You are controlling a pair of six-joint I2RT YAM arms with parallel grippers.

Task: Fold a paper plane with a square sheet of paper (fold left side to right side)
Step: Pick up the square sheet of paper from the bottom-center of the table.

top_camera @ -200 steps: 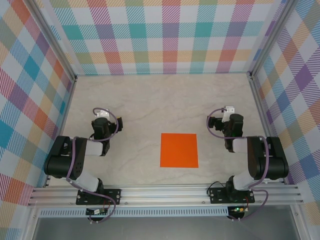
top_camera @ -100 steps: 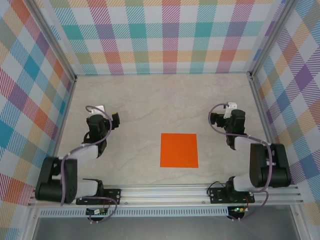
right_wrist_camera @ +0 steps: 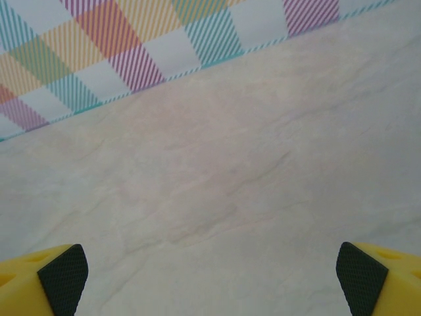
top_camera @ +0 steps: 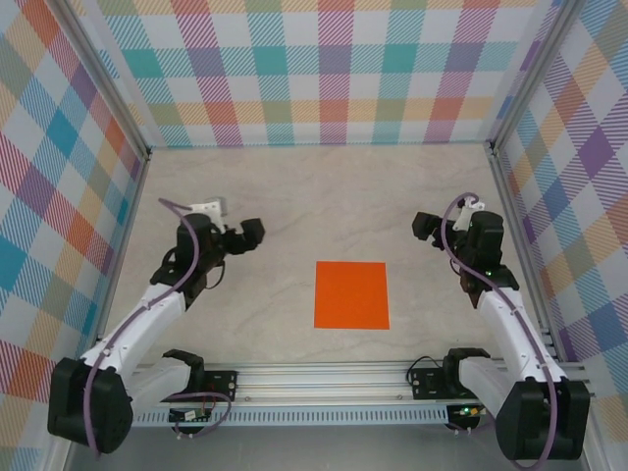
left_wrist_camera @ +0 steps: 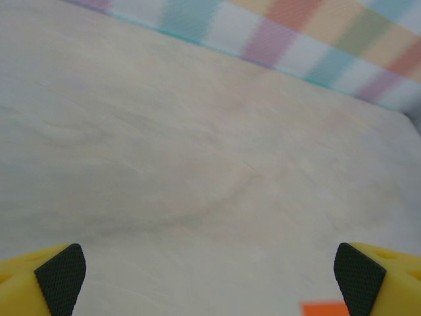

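The square sheet of paper (top_camera: 351,294) is bright orange and lies flat on the marble-look table, in front of and between the two arm bases. One corner of the sheet (left_wrist_camera: 322,309) peeks in at the bottom of the left wrist view. My left gripper (top_camera: 250,234) hovers to the left of the sheet and a little farther back, open and holding nothing, apart from the paper. Its fingertips (left_wrist_camera: 60,280) stand wide. My right gripper (top_camera: 424,228) is back and to the right of the sheet, also open and empty, with bare table between its pads (right_wrist_camera: 358,280). The paper plane is out of view.
Checked walls (top_camera: 334,78) close in the table at the back and on both sides. An aluminium rail (top_camera: 324,378) runs along the near edge, with both arm bases on it. Bare tabletop (top_camera: 324,196) stretches behind the sheet.
Both arms have unfolded and reached out from their bases. The left gripper swung right and away, toward the sheet. The right gripper shifted slightly back. The sheet has stayed put.
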